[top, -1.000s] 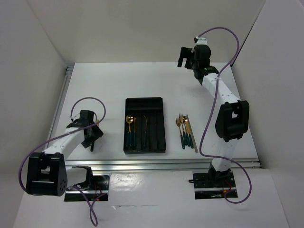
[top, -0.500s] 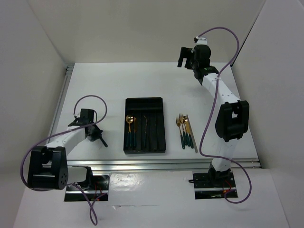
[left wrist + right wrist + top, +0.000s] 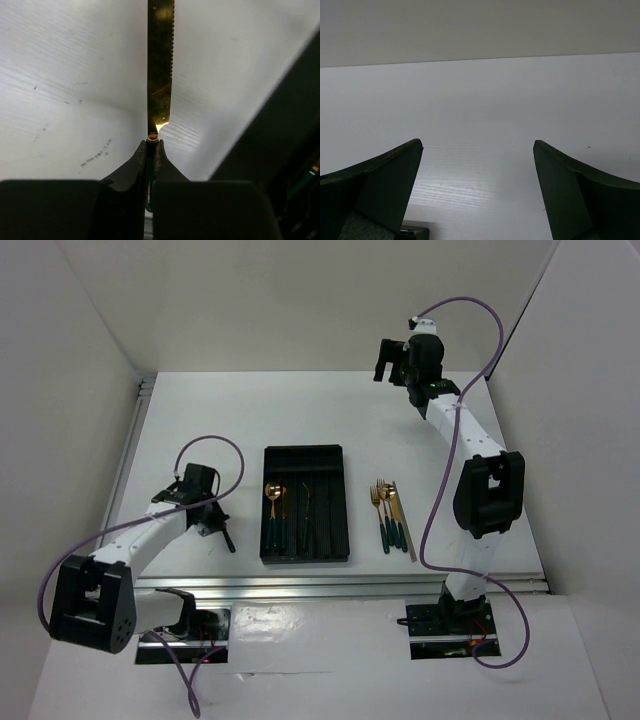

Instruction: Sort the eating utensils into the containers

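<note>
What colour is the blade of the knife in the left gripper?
The knife has a gold blade, clearest in the left wrist view.

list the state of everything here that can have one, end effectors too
left end effector: shut on the knife's dark handle
knife: held, gold serrated blade pointing out ahead of the fingers
right end effector: open, empty, raised at the far side
tray: partly filled, right compartments look bare
spoon: lying in a left compartment of the tray
loose utensils: unsorted, lying flat in a bunch right of the tray
</note>
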Available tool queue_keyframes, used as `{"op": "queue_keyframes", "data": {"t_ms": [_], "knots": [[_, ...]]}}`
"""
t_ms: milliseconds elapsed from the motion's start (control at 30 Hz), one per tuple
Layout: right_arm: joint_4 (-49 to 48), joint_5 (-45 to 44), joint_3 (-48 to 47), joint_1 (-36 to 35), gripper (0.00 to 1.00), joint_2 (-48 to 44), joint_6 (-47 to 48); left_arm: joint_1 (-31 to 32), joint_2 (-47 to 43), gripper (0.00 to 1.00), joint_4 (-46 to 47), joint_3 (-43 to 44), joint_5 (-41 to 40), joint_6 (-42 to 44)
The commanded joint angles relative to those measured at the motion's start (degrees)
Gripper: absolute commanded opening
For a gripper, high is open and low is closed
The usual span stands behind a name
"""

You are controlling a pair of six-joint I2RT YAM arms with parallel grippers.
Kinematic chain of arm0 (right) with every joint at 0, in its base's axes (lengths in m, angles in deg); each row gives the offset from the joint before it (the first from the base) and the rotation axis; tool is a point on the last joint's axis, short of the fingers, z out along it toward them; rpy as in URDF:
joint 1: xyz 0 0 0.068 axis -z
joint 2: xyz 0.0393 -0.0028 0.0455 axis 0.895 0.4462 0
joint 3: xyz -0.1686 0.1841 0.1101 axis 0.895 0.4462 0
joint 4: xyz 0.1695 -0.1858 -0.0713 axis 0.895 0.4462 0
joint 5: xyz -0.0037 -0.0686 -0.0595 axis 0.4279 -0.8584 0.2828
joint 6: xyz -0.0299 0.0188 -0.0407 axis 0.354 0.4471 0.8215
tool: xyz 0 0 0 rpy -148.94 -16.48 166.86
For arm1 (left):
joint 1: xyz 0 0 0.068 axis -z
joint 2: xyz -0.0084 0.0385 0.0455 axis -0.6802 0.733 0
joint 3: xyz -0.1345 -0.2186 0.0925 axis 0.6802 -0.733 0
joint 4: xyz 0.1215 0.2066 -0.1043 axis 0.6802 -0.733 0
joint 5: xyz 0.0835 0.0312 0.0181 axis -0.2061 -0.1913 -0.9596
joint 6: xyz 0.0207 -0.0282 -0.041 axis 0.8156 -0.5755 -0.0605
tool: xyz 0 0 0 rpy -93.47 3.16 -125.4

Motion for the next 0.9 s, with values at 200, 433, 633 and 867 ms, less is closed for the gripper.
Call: {"op": "queue_keyframes", "data": {"t_ms": [200,433,633,867], "knots": [[-0.2,0.4,-3.1,0.1,1.0,-0.1,0.4,9.7,-3.4,0.0,-8.7,16.0,5.4,7.8],[-0.2,-0.1,-2.5,0.1,1.0,-0.6,0.4,18.4,2.4,0.0,-1.7,19.4,8.4,7.9],[-0.2,-0.1,-2.5,0.1,1.0,-0.6,0.4,22.1,7.9,0.0,3.5,20.4,9.8,6.5],[-0.7,-0.1,-2.0,0.1,1.0,-1.2,0.4,22.7,12.8,0.0,4.8,21.6,9.0,2.6]]}}
